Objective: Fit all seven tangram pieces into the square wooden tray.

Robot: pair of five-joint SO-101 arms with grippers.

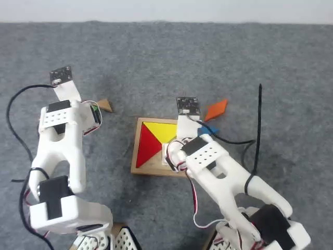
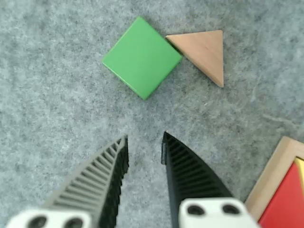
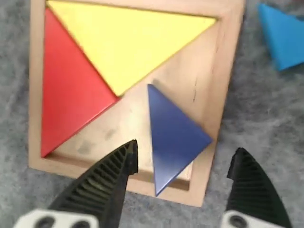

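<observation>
The square wooden tray (image 3: pixel 227 71) holds a yellow triangle (image 3: pixel 123 42) and a red triangle (image 3: pixel 69 90). A dark blue triangle (image 3: pixel 173 133) lies in the tray with one corner over the rim. My right gripper (image 3: pixel 186 152) hangs open above it, a finger on either side, holding nothing. My left gripper (image 2: pixel 142 142) is open over bare carpet, a little short of a green square (image 2: pixel 141 57) and a plain wooden triangle (image 2: pixel 202 51) that touch at a corner. A light blue piece (image 3: pixel 285 35) lies on the carpet just outside the tray.
In the high view an orange parallelogram (image 1: pixel 216 109) lies beyond the tray (image 1: pixel 143 166) on the right, near the light blue piece (image 1: pixel 208 128). The wooden triangle (image 1: pixel 105 105) sits left of the tray. Grey carpet covers the table. A black cable (image 1: pixel 257 130) runs beside the right arm.
</observation>
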